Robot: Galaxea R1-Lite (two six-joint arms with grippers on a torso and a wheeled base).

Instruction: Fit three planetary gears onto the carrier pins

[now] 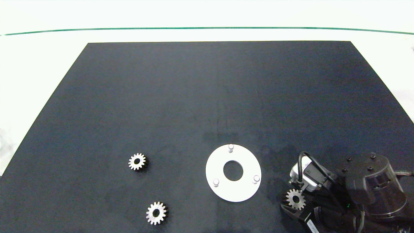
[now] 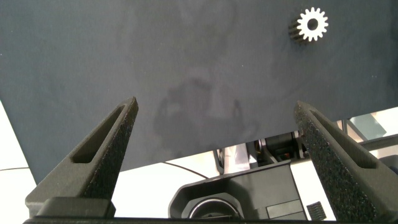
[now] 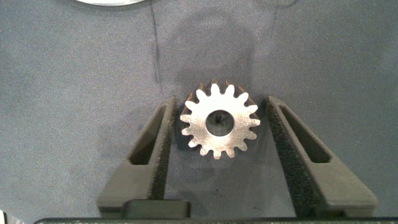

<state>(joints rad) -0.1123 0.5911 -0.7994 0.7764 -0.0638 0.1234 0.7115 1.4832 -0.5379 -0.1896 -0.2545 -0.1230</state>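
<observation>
- The right gripper [image 3: 219, 134] sits low over the dark matte tabletop [image 1: 207, 97] near its front right corner, its arm coming in from the right edge.
- A small silvery metal spur gear with a round centre hole [image 3: 219, 121] lies flat between this gripper's two grey fingers [image 3: 152, 155]. The fingers flank the gear on both sides with a little gap left at each, so the gripper is released, not clenched on the gear.
- In the head view this same gear [image 1: 295, 199] lies just right of the flat white round disc with a large centre hole [image 1: 233, 191].
- The disc rests near the front edge, about the middle of the tabletop. Its three short whitish-grey pins [image 1: 231, 147] [image 1: 216, 182] [image 1: 256, 178] stand bare, no gear on any.
- A second silvery gear [image 1: 137, 161] lies left of the disc, well apart from it.
- A third silvery gear [image 1: 156, 213] lies closer to the front edge, also left of the disc.
- The left gripper [image 2: 217, 124] hangs by the tabletop's edge, fingers spread wide and holding nothing; one gear [image 2: 311, 25] shows beyond it.
</observation>
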